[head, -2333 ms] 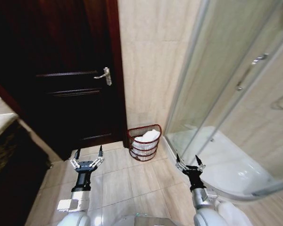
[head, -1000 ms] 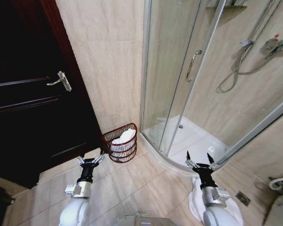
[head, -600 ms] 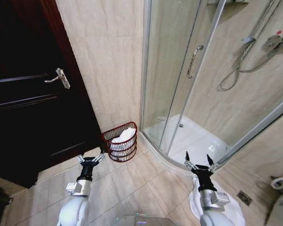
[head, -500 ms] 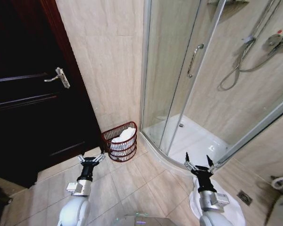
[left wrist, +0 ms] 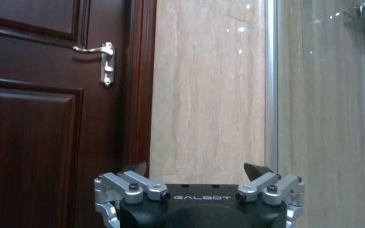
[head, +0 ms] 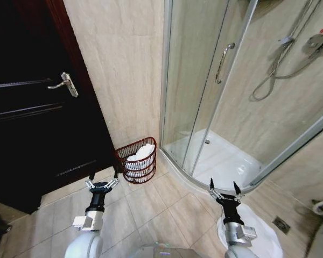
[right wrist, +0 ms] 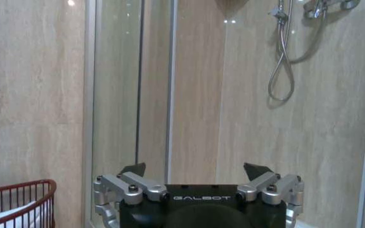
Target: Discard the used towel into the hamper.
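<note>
tiled floor (head: 151, 209) | hamper (head: 137, 162) (white cloth inside) by shower glass (head: 191, 91) | both tools — left (head: 102, 180), right (head: 223, 191) — released, empty

The dark-red wire hamper (head: 137, 162) stands upright against the wall, apparently holding a white towel (head: 140, 153).

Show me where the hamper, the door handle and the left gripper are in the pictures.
hamper (head: 125, 158): head view, on its front rim.
door handle (head: 62, 84): head view, on the lever.
left gripper (head: 102, 179): head view, midway between the open fingertips.
</note>
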Tool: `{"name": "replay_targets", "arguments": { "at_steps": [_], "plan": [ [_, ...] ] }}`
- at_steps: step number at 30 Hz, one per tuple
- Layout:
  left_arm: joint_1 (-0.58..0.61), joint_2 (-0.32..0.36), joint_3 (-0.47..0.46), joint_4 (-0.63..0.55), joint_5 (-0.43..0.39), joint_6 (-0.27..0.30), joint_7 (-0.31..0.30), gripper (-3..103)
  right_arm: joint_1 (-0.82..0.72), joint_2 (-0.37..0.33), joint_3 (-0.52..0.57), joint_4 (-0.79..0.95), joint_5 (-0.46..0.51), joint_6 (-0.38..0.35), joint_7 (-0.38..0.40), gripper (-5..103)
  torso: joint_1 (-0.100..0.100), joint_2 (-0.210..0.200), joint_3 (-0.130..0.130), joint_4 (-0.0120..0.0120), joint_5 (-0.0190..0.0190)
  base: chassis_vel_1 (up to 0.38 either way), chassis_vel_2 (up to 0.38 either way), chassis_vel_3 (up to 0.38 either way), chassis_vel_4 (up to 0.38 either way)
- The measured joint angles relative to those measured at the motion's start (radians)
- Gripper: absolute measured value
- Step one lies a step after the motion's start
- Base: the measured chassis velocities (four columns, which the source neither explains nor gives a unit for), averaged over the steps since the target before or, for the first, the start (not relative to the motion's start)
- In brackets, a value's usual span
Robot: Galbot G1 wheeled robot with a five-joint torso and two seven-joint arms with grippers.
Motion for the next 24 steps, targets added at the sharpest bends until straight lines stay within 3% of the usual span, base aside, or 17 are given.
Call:
{"name": "replay_targets", "arguments": {
  "at_steps": [13, 24],
  "plan": [
    [0.001, -0.008, 0.014, 0.034, 0.004, -0.025, 0.023, 100, -0.006, 0.001, 0.002, 0.038, 0.041, -0.022, 0.001, 100, -0.023, -0.054, -0.032, 0.0000, -0.0002, 0.000, 0.000, 0.000, 0.000],
    [-0.007, -0.003, 0.007, 0.050, 0.005, -0.026, 0.024, 100, -0.003, 0.018, 0.007, 0.011, 0.005, -0.016, -0.002, 100, -0.041, -0.098, -0.058, 0.0000, -0.0001, 0.000, 0.000, 0.000, 0.000]
  ]
}}
